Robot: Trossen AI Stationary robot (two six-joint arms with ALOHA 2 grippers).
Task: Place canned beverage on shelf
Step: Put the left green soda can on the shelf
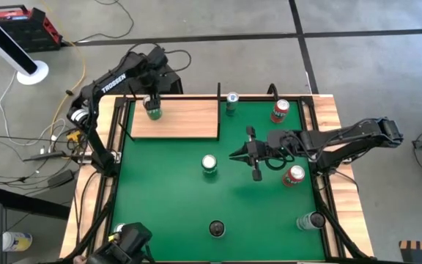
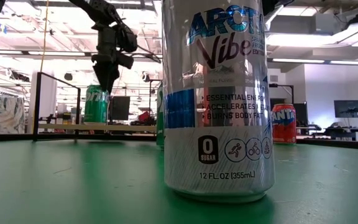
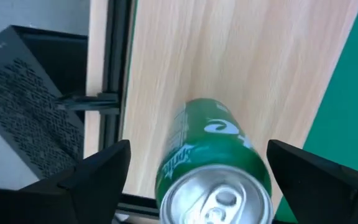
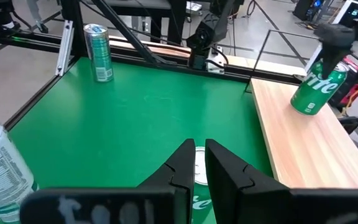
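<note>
The green can [image 1: 152,109] stands upright on the shelf [image 1: 185,119], near the shelf's far left corner, at the table's far left. The left claw [image 1: 151,102] hangs directly above it, so the can's long axis points straight up between the spread fingers [image 3: 98,171]; they look released, clear of its sides. The right claw [image 1: 249,154] waits clenched and empty over the table's middle, well apart.
</note>
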